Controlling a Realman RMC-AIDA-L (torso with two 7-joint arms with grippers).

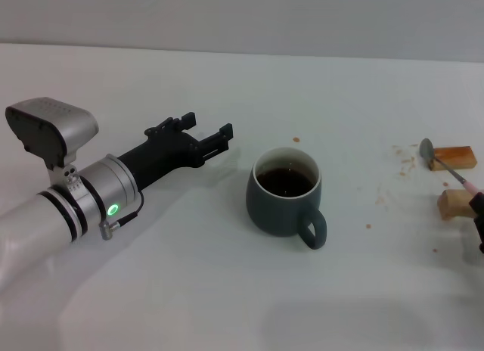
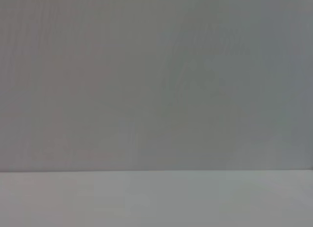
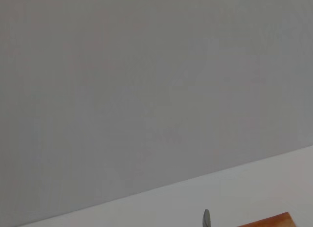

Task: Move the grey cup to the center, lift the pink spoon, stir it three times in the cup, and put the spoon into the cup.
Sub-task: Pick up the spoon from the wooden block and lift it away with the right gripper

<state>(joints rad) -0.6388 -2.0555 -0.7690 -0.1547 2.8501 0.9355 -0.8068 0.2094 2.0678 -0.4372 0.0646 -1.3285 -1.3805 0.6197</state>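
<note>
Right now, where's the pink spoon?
In the head view, the spoon is at the far right, held in the right pincer, right of the cup.

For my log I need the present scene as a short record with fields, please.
cup: grey cup upright near the table's middle, dark liquid inside, handle toward the robot
spoon: pink spoon held in the right pincer, at the right
left pincer: open, left of the cup, apart from it
right pincer: at the right edge, holding the spoon's handle
</note>
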